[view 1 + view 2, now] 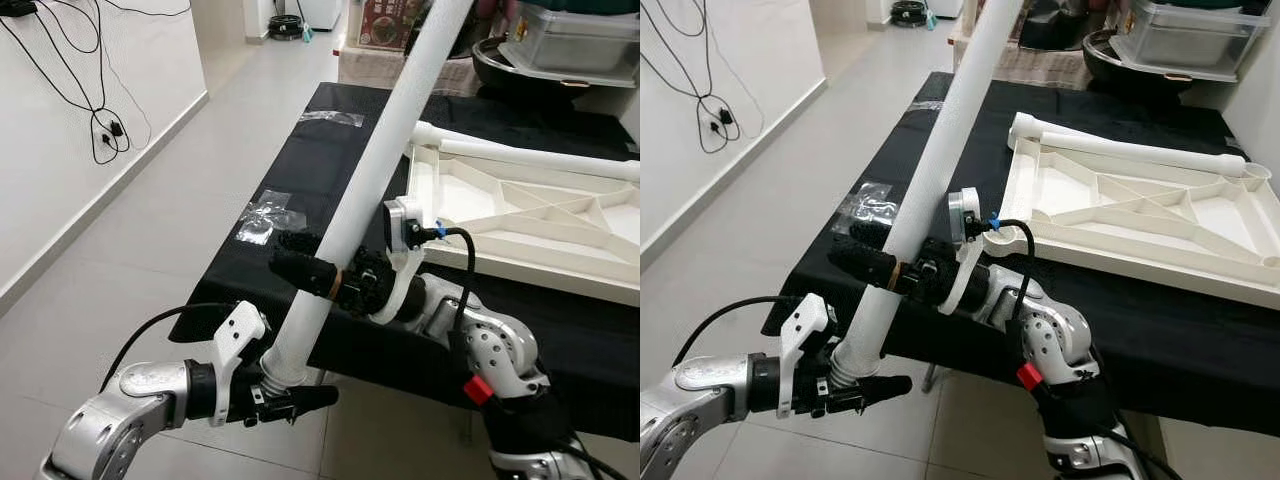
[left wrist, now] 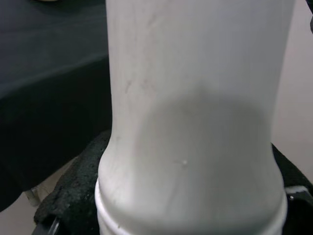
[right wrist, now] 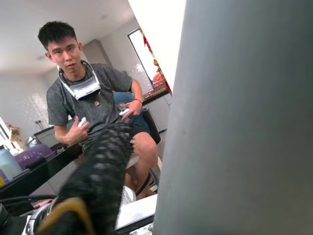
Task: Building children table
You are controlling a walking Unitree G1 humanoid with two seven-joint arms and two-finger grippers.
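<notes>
A long white table leg (image 1: 390, 130) slants up from the lower left, over the near edge of the black-covered table (image 1: 300, 170). My left gripper (image 1: 285, 395) is shut on its ribbed screw end, in front of the table edge. Higher up, my right gripper (image 1: 315, 265) is open around the shaft. The white children's tabletop (image 1: 520, 215) lies underside up on the black cloth to the right. A second white leg (image 1: 530, 155) lies along its far edge. The leg (image 2: 195, 98) sits between black pads (image 2: 73, 186) in the left wrist view.
Clear plastic bags (image 1: 268, 215) lie on the cloth left of the leg. Cables (image 1: 100, 120) hang on the left wall above tiled floor. Bins and a bowl (image 1: 570, 40) stand behind the table. A seated person (image 3: 93, 107) holding controllers appears in the right wrist view.
</notes>
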